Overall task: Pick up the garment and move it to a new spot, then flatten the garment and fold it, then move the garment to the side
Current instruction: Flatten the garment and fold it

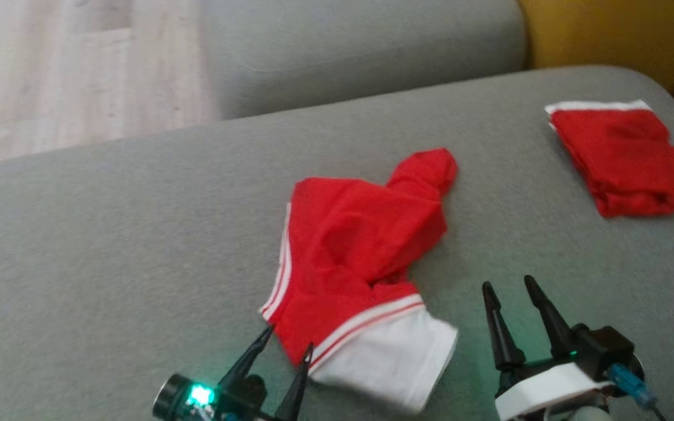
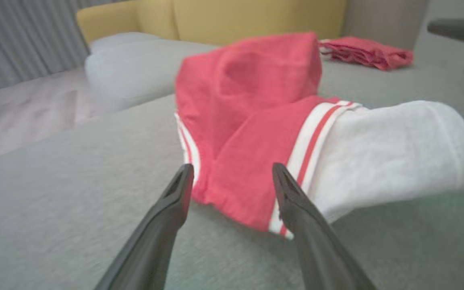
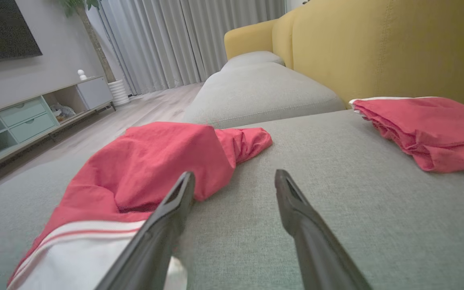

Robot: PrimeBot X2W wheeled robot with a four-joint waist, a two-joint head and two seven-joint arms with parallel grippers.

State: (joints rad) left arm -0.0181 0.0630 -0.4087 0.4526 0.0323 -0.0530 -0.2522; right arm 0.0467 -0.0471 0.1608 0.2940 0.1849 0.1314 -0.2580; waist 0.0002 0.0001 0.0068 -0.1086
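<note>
Red garment on cushion, open room left | left gripper spread at hem | right gripper spread

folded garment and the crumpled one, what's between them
Just bare grey cushion between the folded garment and the crumpled garment. The head and right wrist views both show that stretch.
</note>
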